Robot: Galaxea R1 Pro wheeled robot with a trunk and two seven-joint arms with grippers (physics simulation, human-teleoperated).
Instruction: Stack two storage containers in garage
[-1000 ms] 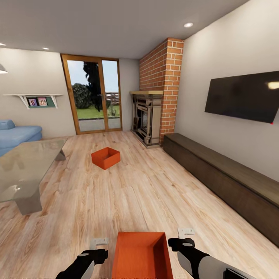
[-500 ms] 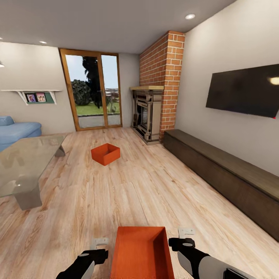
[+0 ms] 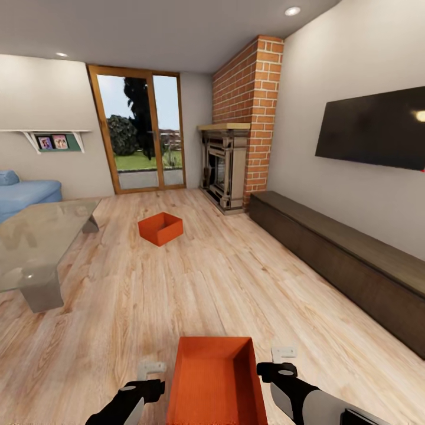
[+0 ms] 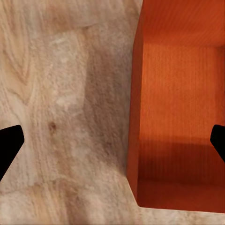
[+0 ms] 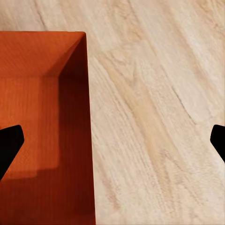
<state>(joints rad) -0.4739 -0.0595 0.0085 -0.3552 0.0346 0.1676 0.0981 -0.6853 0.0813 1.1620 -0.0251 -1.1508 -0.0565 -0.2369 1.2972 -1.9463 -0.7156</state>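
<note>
Two red-orange storage containers show in the living room. The near container point(image 3: 215, 381) lies on the wood-plank floor between my two arms. The far container point(image 3: 160, 228) sits on the planks toward the glazed doors. My left gripper point(image 3: 151, 378) is open, and its dark fingertips point(image 4: 9, 145) straddle the near container's wall point(image 4: 135, 117). My right gripper point(image 3: 283, 362) is open too, with fingertips point(image 5: 9, 145) on either side of the opposite wall point(image 5: 89, 126). Neither gripper is closed on the container.
A glass-topped low table point(image 3: 35, 248) stands at the left with the blue sofa point(image 3: 26, 195) behind it. A long dark bench point(image 3: 342, 260) runs along the right wall under a TV point(image 3: 372, 127). A brick fireplace point(image 3: 227, 165) and glazed doors point(image 3: 139, 133) are at the back.
The whole picture has slid upward a little, so the camera has moved. More of the near container shows between the arms. Both grippers keep their place in the view.
</note>
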